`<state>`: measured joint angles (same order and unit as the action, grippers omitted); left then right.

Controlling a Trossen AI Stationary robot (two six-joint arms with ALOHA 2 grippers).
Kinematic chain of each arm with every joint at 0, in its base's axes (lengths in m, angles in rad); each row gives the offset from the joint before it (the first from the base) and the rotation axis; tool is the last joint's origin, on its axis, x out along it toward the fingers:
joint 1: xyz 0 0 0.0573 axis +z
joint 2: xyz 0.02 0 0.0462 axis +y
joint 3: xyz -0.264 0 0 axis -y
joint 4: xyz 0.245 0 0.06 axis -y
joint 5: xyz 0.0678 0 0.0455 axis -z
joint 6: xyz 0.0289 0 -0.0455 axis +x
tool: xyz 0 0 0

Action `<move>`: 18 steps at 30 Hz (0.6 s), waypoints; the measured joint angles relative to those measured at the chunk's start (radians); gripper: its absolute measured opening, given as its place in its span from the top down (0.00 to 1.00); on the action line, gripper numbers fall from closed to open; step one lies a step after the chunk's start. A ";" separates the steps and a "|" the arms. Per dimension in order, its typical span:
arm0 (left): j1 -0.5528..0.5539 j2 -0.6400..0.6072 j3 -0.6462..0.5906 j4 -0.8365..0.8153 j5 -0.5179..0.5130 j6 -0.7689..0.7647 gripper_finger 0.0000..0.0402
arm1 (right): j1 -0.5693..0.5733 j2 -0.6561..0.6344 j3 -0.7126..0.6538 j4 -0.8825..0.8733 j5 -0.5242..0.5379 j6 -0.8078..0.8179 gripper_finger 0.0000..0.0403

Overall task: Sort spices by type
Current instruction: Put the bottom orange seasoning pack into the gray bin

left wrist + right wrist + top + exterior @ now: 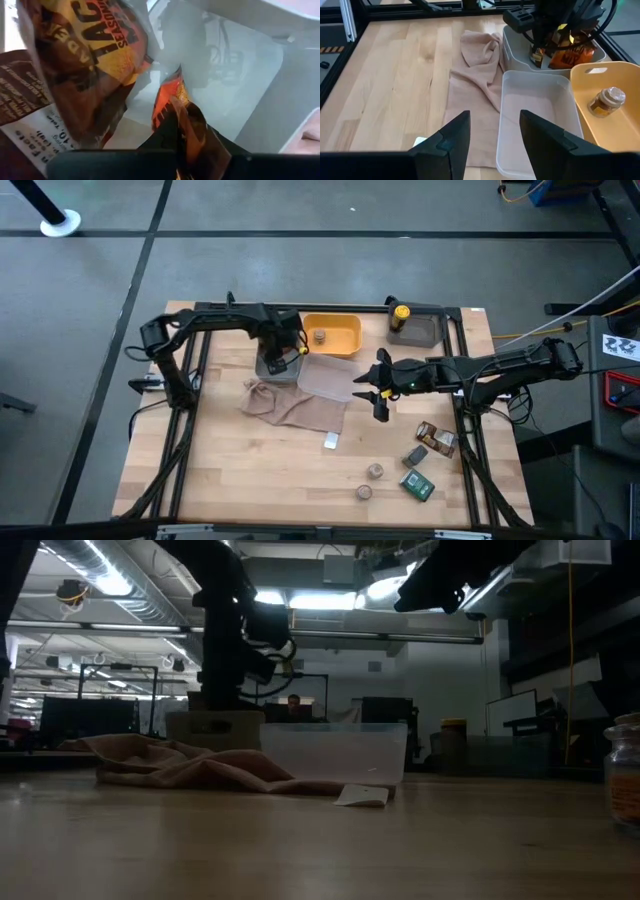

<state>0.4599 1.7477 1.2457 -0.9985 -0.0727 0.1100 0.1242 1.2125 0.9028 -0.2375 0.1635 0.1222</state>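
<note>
The right hand [492, 135] is hovering with its fingers [452, 137] spread apart above a beige cloth [475, 85] and a clear plastic tray [535, 120] on the wooden table [390, 75]. Beyond, the left hand [542, 47] is reaching down into a grey tray [517, 57] holding orange foil packets [570, 52], while a small round jar [606, 101] is lying in a yellow tray [625, 75].

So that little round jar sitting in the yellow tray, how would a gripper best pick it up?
Probably from straight above, fingers closing across the round sides of the jar just under its lid. It stands upright and alone in the yellow tray, so nothing blocks a downward approach, while the tray walls hinder coming in from the side. The open right gripper hovers over the clear tray.
</note>
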 joint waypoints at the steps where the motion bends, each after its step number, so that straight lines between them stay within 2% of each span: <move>1: 0.000 0.000 0.000 0.000 -0.002 0.004 0.99 | 0.000 0.000 0.000 0.000 0.000 0.000 0.57; 5: -0.004 0.000 0.000 0.000 -0.002 0.007 0.95 | 0.000 0.000 0.000 0.000 0.000 0.000 0.57; 14: -0.003 0.000 0.000 0.010 -0.002 0.009 0.72 | 0.000 0.000 0.000 0.000 0.000 0.000 0.57; 18: -0.003 0.000 0.017 -0.021 -0.002 0.010 0.68 | 0.000 0.000 0.000 0.000 0.000 0.000 0.57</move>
<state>0.4564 1.7477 1.2628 -1.0192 -0.0750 0.1196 0.1242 1.2125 0.9028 -0.2375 0.1634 0.1223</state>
